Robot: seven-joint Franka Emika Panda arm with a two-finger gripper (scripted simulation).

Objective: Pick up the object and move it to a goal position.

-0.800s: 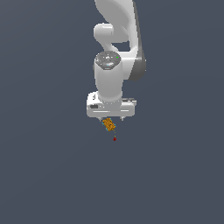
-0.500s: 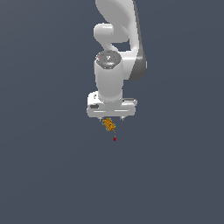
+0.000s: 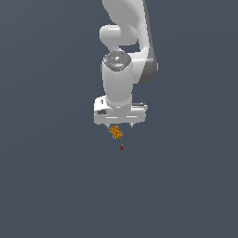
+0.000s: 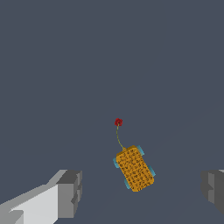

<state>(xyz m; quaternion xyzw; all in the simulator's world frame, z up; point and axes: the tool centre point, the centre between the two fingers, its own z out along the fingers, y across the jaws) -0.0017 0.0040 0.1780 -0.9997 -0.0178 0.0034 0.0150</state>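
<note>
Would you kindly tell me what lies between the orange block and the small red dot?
Only a thin curved line joins the orange block to the red dot; otherwise the stretch is bare grey ground. The wrist view shows it best.

The arm is glossy white with rounded, bulbous links, a grey disc cap on one joint and a darker grey band behind it; the tool has a flat white crossbar and blocky grey fingertips
</note>
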